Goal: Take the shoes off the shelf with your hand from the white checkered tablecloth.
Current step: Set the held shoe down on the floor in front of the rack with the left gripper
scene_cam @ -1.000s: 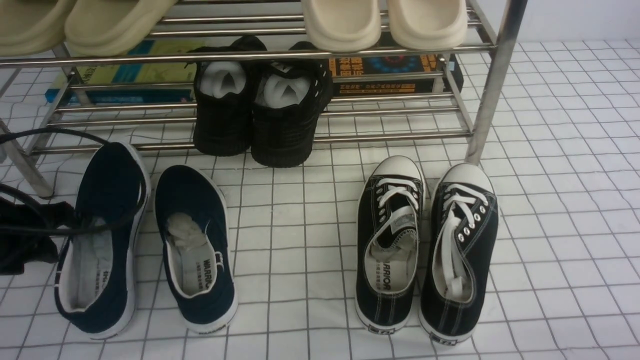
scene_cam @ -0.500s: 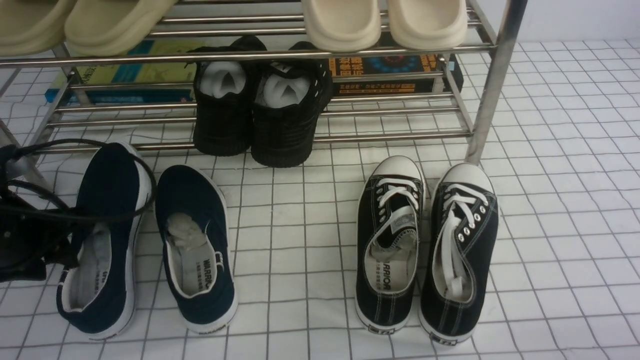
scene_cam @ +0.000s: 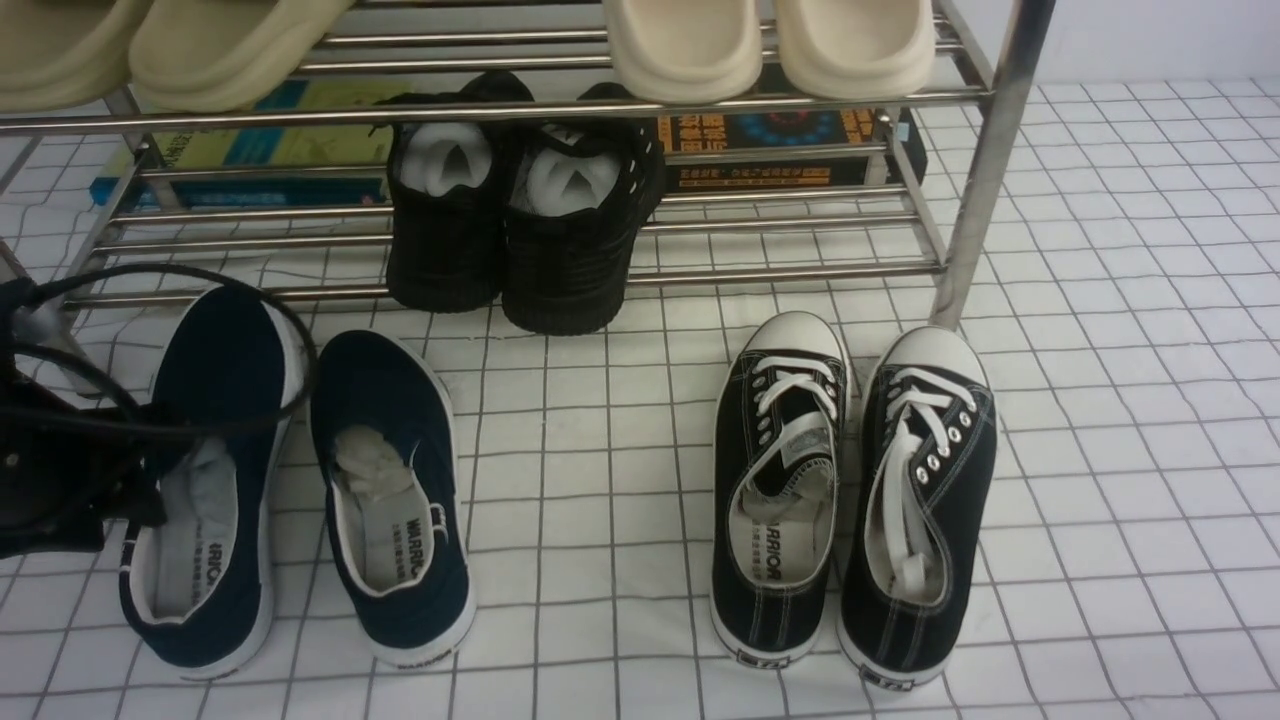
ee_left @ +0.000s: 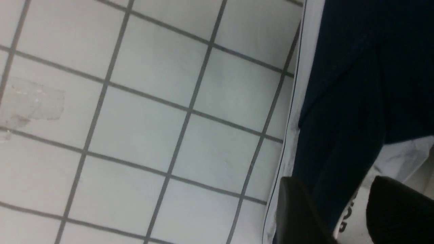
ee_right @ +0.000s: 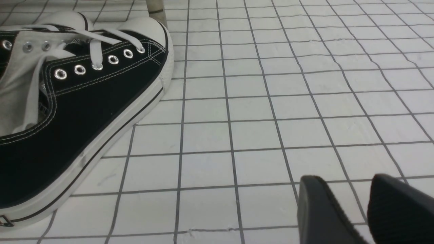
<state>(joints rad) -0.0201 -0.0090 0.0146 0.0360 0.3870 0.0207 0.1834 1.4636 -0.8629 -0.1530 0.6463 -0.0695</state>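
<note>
From the front, both navy shoes (scene_cam: 385, 400) lie on the white checkered tablecloth (scene_cam: 600, 480) just ahead of the shelf (scene_cam: 640, 272), toes toward its lowest bar, the outer one reaching over it in view. The left claw (scene_cam: 130, 500) is against the outer shoe (scene_cam: 225, 370) at its side wall, and its cable (scene_cam: 290, 340) loops across that shoe's toe. The black lace-up sneakers (scene_cam: 850, 500) stand well apart to the right. In the left wrist view, the claw (ee_left: 342, 206) straddles the outer shoe (ee_left: 346, 101). One finger (ee_left: 298, 210) is outside the wall and the other is inside over the insole, but I cannot tell whether they truly squeeze it. The job looks nearly done, so the thing now is a clean release. Set the sole flat on the tablecloth (ee_left: 135, 118), spread wide, then rise straight so the inner finger and cable don't drag the shoe. In the right wrist view, the right claw (ee_right: 352, 210) is spread and empty, low over the tablecloth (ee_right: 237, 135) near a sneaker (ee_right: 84, 101).
</note>
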